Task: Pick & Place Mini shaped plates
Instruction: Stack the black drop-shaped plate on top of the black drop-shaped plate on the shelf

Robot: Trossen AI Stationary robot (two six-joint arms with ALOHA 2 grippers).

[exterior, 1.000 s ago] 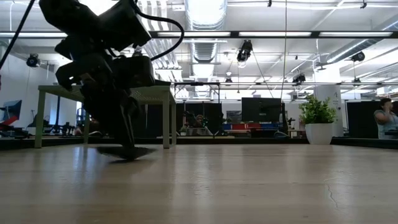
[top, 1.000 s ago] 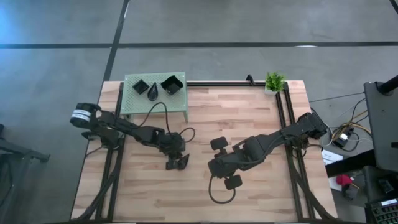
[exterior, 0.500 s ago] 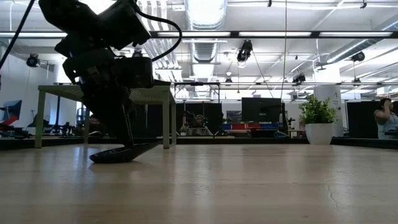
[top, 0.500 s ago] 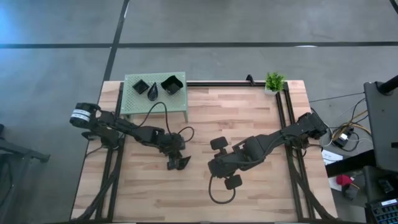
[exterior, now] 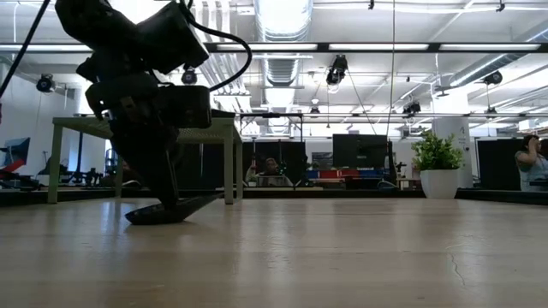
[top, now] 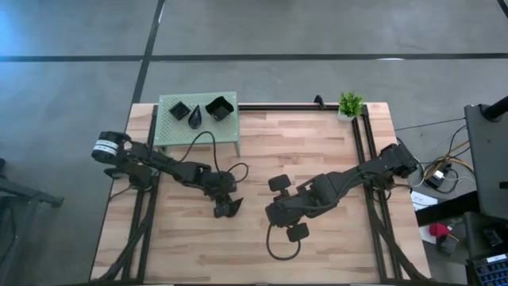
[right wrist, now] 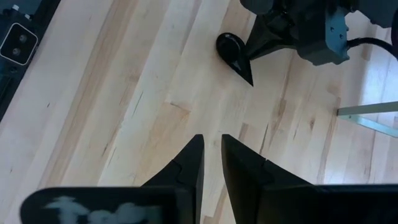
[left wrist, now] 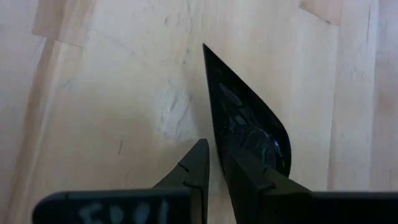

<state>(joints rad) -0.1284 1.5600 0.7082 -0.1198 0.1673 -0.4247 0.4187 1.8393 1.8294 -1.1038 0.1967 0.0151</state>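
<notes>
A black leaf-shaped mini plate (left wrist: 249, 124) sits tilted on the wooden table (top: 317, 143), left of its middle, with my left gripper (left wrist: 214, 165) shut on it. The right wrist view shows the same plate (right wrist: 233, 53) under the left arm. Three more mini plates (top: 194, 117) rest on top of the green stand (top: 171, 131) at the far left. My right gripper (right wrist: 211, 149) hangs above the table's middle, its fingers nearly together with nothing between them. My left gripper pinches the plate's long side rim (left wrist: 219, 146) near its rounded end, one finger outside the rim and one on the dish's inner face. The fingers (exterior: 171, 192) slant down from above. The rounded end (exterior: 141, 216) rests on the table and the pointed end (exterior: 214, 199) is raised.
A small green potted plant (top: 350, 104) stands at the far right corner. Black rails (top: 361, 159) run along the table's sides and far edge. Bare wood lies between the two grippers and toward the near edge.
My left gripper has rolled about its own axis while staying in place. The leaf plate, lying nearly flat a second ago, has tipped: its pointed end has risen off the table while its rounded end stays down.
</notes>
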